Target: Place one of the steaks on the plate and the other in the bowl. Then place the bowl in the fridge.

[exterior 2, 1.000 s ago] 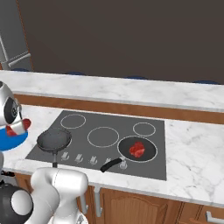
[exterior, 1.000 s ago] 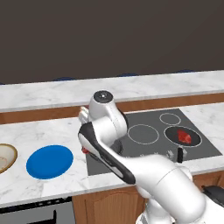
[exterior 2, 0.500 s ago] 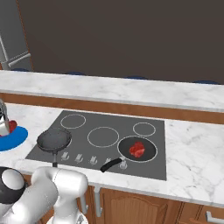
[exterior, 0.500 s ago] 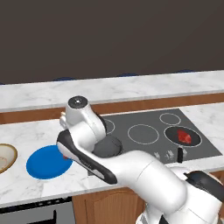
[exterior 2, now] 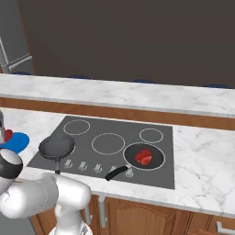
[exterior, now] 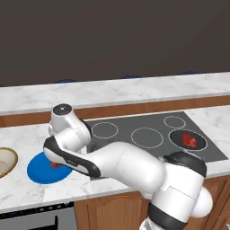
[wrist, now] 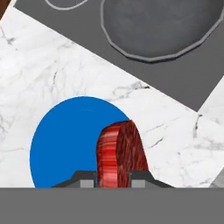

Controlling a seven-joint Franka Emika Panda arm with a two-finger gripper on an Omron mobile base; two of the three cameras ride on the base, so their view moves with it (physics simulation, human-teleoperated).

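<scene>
While the end effector (wrist: 113,179) is clamped on one steak (wrist: 121,153), the item hangs on edge between the finger tips, its long axis running away from the hand toward the plate (wrist: 65,140) below.

Item: carried steak. Location: above the plate's near rim, toward the cooktop side, in the hand view; in the left base view a red patch (exterior: 55,165) shows under the hand, over the blue disc (exterior: 42,170). Whether it touches the plate cannot be told.

Item: plate. Location: on the marble table (exterior: 27,134), just beside the cooktop (exterior: 148,130), between it and the bowl (exterior: 5,161) at the far left.

Item: second steak (exterior 2: 144,156). Location: lying in the frying pan (exterior 2: 156,161) on the right burner, well apart from the hand.

Item: empty pan (exterior 2: 57,146). Location: left burner, near the plate.

Arm pose: folded low and far to the left, forearm swept across the table front, wrist pointed down over the plate.

Judged next need: a slight shift toward the plate's centre, then release.
</scene>
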